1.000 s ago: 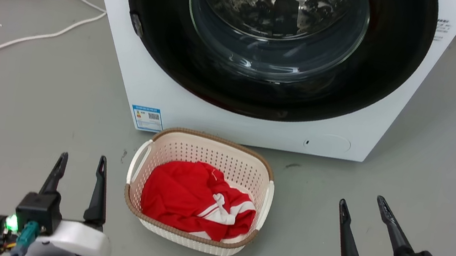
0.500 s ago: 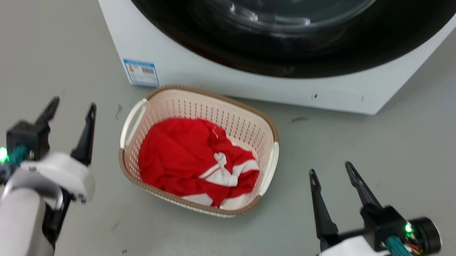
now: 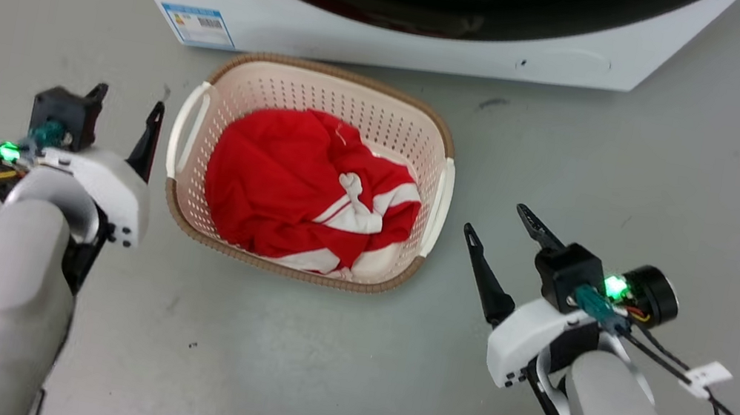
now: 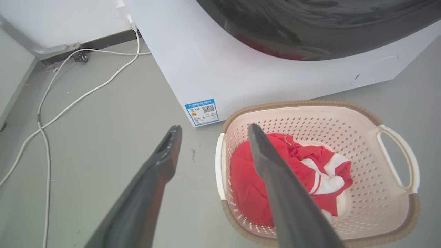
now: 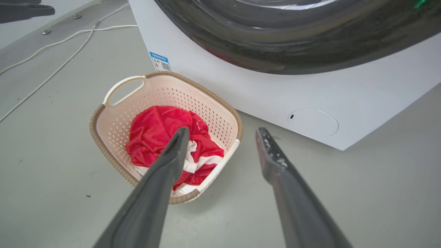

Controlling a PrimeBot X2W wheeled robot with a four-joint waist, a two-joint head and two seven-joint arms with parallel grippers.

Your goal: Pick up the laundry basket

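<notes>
The basket [image 3: 357, 104] sat on the grey floor [image 3: 284, 358], right up against the foot of the washer [image 3: 367, 42], with a red garment [image 3: 284, 178] heaped inside. And nothing had hold of it! The left gripper [image 3: 127, 110] hung just beside the left handle [image 3: 188, 124], jaws spread and empty. The right gripper [image 3: 495, 221] stood near the right handle [image 3: 445, 197], a little further off, jaws spread too. So the approach looked well in hand, with one arm posted on each side. The real work was all to come, by my reading: drop onto the handles, close on them, then lift evenly so the load would not tip. The head view gave the whole picture at once, both arms flanking the basket. It could not say how each handle sat against its fingers. The wrist views did that. Looking along the left fingers, the near handle fell in the gap between them, one finger crossing in front of the garment. Looking along the right fingers, it was the same story on the other side. The left wrist view also brought in a white cable [image 4: 69, 103] trailing over the floor, well apart from the basket.
</notes>
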